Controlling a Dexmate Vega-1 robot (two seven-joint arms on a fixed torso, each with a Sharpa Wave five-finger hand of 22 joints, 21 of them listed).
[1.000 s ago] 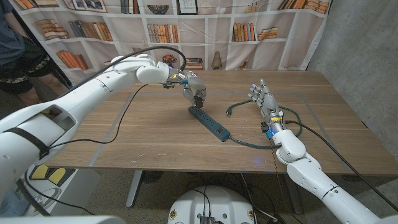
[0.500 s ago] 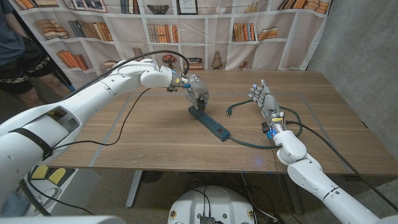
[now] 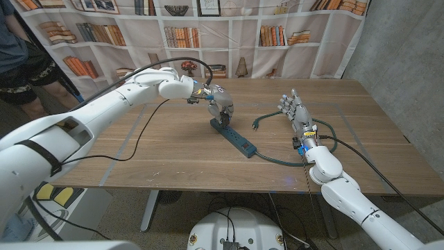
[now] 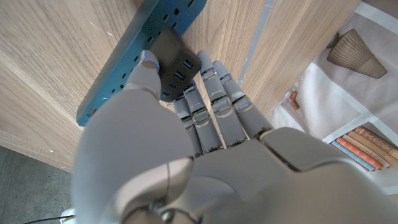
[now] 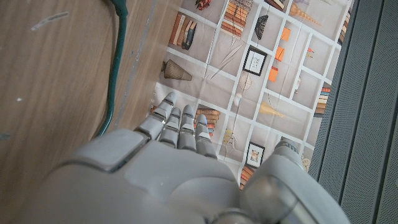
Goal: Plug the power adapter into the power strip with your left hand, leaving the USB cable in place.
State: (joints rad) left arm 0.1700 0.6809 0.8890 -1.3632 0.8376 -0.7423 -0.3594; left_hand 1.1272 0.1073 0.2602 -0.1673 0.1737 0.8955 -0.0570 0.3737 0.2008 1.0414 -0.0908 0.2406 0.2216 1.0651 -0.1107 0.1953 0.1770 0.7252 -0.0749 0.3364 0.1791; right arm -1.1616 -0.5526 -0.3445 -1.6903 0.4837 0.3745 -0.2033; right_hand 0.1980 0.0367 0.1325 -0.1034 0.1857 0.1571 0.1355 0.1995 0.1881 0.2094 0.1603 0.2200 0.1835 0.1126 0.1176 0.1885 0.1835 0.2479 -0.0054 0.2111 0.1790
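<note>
A dark blue power strip (image 3: 234, 136) lies slantwise at the table's middle, its green cord (image 3: 277, 159) trailing right. My left hand (image 3: 220, 104) is over the strip's far end. In the left wrist view that hand (image 4: 186, 162) pinches a black power adapter (image 4: 174, 56) with blue USB ports between thumb and fingers, and the adapter sits against the strip (image 4: 114, 78). I cannot tell how deep its prongs are seated. My right hand (image 3: 294, 111) stands upright on its edge at the right, fingers apart and holding nothing; its palm side shows in the right wrist view.
The cord's loose plug (image 3: 255, 125) lies between the strip and my right hand, and the cord (image 5: 115, 74) loops past that hand. A thin black cable (image 3: 132, 142) crosses the table's left part. A person (image 3: 21, 62) stands at the back left.
My left hand has shifted slightly right and down onto the strip's far end with the adapter. The right hand has not moved.
</note>
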